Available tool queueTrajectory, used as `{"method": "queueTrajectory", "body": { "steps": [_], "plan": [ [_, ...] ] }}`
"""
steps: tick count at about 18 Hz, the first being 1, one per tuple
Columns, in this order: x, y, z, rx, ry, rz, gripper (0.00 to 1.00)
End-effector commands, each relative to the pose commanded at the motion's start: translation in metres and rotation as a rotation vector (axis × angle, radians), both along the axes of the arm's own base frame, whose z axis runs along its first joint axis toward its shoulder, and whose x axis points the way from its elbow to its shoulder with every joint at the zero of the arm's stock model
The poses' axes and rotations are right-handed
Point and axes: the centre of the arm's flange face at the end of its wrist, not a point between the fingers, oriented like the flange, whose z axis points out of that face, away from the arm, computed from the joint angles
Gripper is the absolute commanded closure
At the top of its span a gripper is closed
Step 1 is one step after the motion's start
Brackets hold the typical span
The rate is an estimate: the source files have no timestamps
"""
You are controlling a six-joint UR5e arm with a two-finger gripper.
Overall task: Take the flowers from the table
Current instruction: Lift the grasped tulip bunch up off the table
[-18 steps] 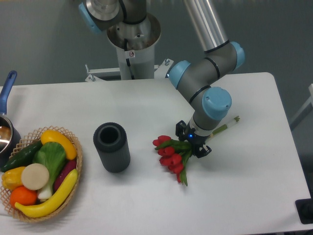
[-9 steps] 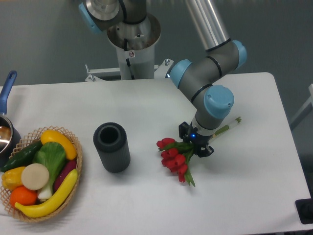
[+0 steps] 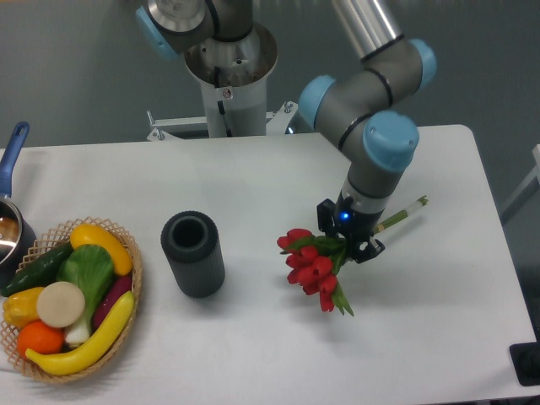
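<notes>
The flowers (image 3: 312,266) are a bunch of red tulip buds with green stems and leaves. My gripper (image 3: 350,240) is shut on the stems near the buds. The bunch hangs tilted, buds to the lower left, and the pale stem ends (image 3: 407,212) stick out to the upper right. The bunch appears lifted a little off the white table (image 3: 253,177), at its right-middle. The fingertips are mostly hidden by the wrist and leaves.
A dark grey cylinder cup (image 3: 193,253) stands left of the flowers. A wicker basket (image 3: 67,295) of vegetables sits at the front left. A pot with a blue handle (image 3: 10,202) is at the left edge. The robot's base (image 3: 228,76) stands behind the table.
My gripper has moved up and slightly right with the flowers held in it. The bunch has risen with it and the stem ends now sit higher.
</notes>
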Motion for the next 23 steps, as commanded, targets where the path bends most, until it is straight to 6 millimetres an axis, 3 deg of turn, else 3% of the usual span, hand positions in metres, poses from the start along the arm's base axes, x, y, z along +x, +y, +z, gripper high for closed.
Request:
{"method": "queueTrajectory", "body": {
  "steps": [5, 8, 10, 17, 23],
  "plan": [
    [0.019, 0.001, 0.070, 0.222, -0.046, 0.046, 0.60],
    [0.029, 0.002, 0.098, 0.347, -0.118, 0.071, 0.60],
    [0.027, -0.009, 0.116, 0.414, -0.166, 0.118, 0.60],
    [0.020, -0.021, 0.134, 0.639, -0.331, 0.125, 0.60],
    [0.022, -0.019, 0.136, 0.656, -0.340, 0.112, 0.60]
  ]
}}
